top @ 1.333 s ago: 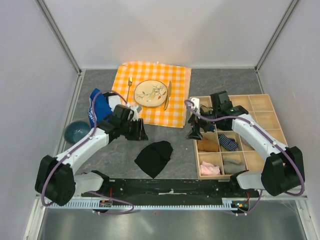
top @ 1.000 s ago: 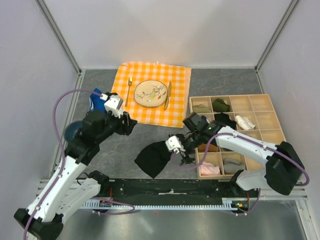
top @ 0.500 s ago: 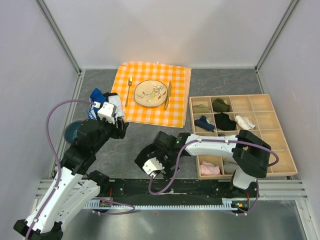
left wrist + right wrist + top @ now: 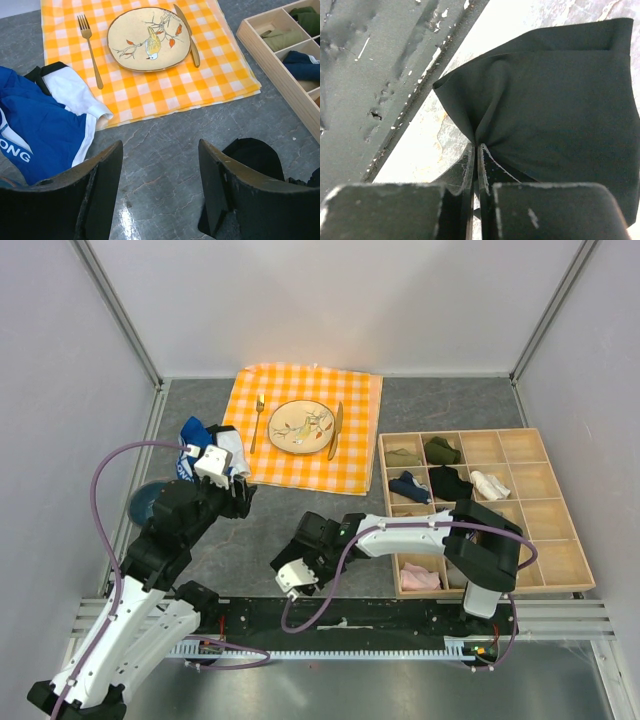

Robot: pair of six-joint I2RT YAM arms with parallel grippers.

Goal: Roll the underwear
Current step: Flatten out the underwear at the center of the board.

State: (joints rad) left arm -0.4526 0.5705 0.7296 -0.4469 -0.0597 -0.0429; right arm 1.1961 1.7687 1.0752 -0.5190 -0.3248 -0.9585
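The black underwear [image 4: 560,110] lies flat on the grey table near its front edge. My right gripper [image 4: 476,147] is shut on a pinched fold at the garment's near edge, and the fabric puckers where the fingertips meet. In the top view the right arm covers most of the underwear [image 4: 283,556], with the right gripper [image 4: 300,562] low over it. My left gripper [image 4: 160,150] hangs open above bare table with nothing between its fingers. It sits to the left of the underwear [image 4: 255,155] in the left wrist view. In the top view the left gripper [image 4: 240,498] is beside the blue garment.
A blue garment with white trim [image 4: 35,130] lies at the left, next to a blue bowl [image 4: 140,502]. An orange checked cloth [image 4: 355,445] carries a plate [image 4: 300,426], fork and knife. A wooden compartment tray [image 4: 545,455] with rolled clothes stands at the right. A black rail [image 4: 370,75] runs along the front edge.
My right arm swung from the tray to the underwear's near edge and its gripper shut on the fabric. The left arm lifted and drew back from the table.
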